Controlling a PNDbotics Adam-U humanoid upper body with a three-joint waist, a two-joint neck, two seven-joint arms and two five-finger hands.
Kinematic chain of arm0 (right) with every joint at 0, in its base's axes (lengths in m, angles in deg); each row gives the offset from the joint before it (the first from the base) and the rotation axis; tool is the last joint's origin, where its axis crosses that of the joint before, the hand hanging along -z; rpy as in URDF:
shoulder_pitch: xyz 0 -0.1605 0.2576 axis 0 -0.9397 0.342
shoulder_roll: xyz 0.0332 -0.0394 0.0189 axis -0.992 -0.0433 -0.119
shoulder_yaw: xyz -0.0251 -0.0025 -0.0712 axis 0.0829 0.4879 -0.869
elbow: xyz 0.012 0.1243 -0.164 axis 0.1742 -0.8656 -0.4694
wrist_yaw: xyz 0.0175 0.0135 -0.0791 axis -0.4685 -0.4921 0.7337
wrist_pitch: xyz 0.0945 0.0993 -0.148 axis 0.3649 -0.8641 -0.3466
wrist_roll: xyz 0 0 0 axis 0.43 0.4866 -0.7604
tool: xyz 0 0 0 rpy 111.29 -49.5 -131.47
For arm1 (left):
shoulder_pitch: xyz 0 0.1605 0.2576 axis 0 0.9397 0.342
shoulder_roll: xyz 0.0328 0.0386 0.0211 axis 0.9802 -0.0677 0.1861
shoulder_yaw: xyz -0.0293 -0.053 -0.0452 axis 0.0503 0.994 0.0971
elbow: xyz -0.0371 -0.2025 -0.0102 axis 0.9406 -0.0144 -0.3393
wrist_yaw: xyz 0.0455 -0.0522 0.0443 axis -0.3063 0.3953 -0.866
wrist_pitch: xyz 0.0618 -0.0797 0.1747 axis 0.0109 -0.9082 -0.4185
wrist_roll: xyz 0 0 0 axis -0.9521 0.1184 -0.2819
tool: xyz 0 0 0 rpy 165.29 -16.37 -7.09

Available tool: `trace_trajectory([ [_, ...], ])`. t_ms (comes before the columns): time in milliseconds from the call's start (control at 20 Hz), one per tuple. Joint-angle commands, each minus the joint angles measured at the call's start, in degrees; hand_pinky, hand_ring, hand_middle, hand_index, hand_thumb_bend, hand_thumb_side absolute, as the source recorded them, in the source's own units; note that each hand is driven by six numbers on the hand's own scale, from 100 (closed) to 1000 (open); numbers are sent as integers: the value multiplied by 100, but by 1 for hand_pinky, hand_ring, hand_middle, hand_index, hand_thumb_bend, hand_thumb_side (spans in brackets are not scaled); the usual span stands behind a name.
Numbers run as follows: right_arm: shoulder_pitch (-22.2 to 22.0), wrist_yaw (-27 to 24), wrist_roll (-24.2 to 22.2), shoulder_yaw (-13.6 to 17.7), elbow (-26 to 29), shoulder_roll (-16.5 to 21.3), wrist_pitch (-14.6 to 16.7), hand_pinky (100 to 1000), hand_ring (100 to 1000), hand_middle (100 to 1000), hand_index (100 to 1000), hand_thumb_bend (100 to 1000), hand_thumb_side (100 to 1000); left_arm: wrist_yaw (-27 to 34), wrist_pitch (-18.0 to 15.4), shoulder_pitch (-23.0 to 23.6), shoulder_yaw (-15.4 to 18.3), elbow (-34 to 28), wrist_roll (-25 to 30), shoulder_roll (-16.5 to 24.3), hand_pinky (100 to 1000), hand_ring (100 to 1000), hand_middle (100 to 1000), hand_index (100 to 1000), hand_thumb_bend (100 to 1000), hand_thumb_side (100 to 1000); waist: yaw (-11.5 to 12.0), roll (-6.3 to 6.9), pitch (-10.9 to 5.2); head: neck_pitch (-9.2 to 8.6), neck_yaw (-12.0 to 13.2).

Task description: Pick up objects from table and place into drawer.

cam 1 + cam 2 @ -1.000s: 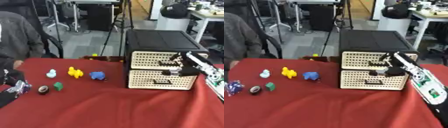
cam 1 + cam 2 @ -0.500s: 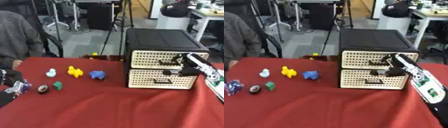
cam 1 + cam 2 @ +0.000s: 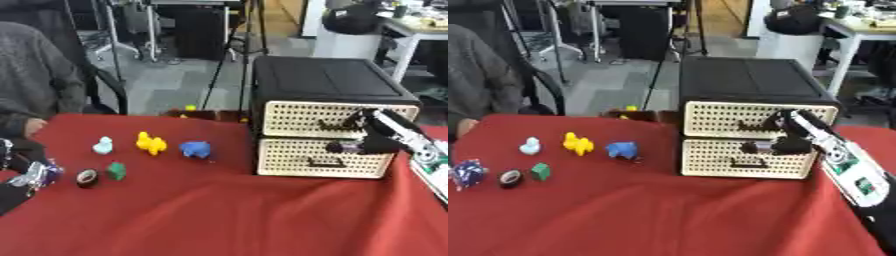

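Drawer unit, black with cream perforated fronts, sits on the red table; both drawers closed. Right robot hand curled at the upper handle (grip unclear). We should pull straight outward.

front cloth: bare | right: drawer unit blocks

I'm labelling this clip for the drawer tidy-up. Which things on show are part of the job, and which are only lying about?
Part of the job:
- drawer unit
- yellow toy
- blue toy
- pale blue toy
- green block
- dark ring
- right hand at the drawer fronts

Lying about:
- red cloth
- tripod behind
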Motion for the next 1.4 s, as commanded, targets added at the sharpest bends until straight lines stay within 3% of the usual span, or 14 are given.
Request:
trace_trajectory([
  [50, 96, 71, -34, 42, 29, 132, 14, 100, 100, 100, 668, 1000, 541, 23, -1, -94, 14, -100, 12, 94, 576, 463, 508, 685, 120, 457, -1, 15, -52, -5, -12],
  [600, 45, 175, -88, 37, 150, 169, 24, 100, 100, 100, 560, 1000, 541, 19, -1, -78, 20, -87, 11, 93, 576, 463, 508, 686, 117, 460, -26, 5, -59, 19, 2],
  [1400, -192, 510, -196, 8, 897, 312, 98, 100, 100, 100, 550, 1000, 543, 10, 11, -31, 48, -73, -11, 104, 577, 462, 507, 686, 115, 464, -135, -24, -94, 71, 54],
])
